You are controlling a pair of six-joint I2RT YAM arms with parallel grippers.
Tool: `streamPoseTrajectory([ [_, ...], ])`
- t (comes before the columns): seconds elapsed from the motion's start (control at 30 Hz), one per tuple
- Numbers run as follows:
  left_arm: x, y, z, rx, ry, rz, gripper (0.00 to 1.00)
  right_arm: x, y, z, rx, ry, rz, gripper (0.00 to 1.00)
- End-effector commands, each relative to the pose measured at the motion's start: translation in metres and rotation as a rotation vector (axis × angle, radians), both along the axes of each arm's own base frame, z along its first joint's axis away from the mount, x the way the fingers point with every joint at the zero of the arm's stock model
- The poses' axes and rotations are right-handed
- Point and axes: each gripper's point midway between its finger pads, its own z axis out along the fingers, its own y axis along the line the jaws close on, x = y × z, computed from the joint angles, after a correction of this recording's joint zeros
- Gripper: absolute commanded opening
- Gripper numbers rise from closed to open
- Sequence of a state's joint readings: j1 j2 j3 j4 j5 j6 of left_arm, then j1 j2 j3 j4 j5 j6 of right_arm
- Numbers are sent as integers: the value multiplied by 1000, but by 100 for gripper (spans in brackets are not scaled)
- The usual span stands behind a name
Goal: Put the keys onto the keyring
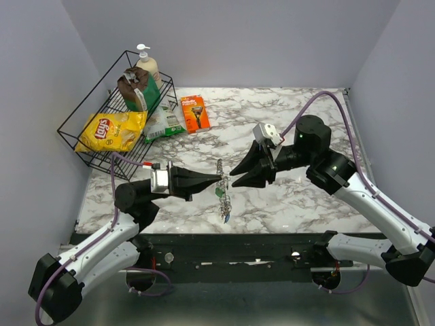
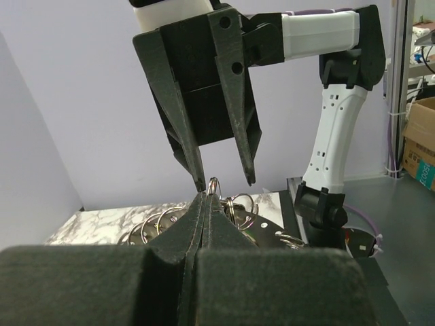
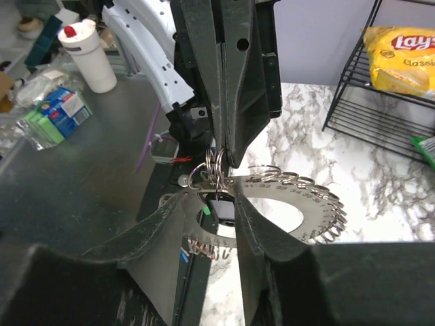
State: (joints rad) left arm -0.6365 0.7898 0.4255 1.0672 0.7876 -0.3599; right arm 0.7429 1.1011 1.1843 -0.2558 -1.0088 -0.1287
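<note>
The keyring [image 1: 221, 187] hangs edge-on over the table [image 1: 306, 197] near the middle of its near edge, long axis running far to near, one loop clamped in the closed left claw [image 1: 217, 179] — the right claw [image 1: 234, 178], jaws apart, faces it tip to tip from the right.

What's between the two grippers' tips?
The grey toothed wire keyring, edge-on in the top view, pinched by the shut left gripper; the right gripper faces it.

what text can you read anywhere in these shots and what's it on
"Lay's": on the yellow chip bag.
Orange razor pack: print too small to read.
Green pouch and pump bottle: labels unreadable.
</note>
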Motion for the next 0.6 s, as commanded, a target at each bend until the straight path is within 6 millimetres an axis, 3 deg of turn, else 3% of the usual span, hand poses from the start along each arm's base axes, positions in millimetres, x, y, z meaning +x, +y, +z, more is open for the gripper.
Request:
streamPoseTrajectory([
  [0.0,-8,3,20,-32,-68,-12,0,-3,3,9,31,12,34,41],
  [0.33,-7,2,20,-21,-69,-10,0,5,6,6,27,22,-2,23],
  [0.57,-6,1,21,-17,-70,-12,0,6,7,3,19,30,-1,22],
])
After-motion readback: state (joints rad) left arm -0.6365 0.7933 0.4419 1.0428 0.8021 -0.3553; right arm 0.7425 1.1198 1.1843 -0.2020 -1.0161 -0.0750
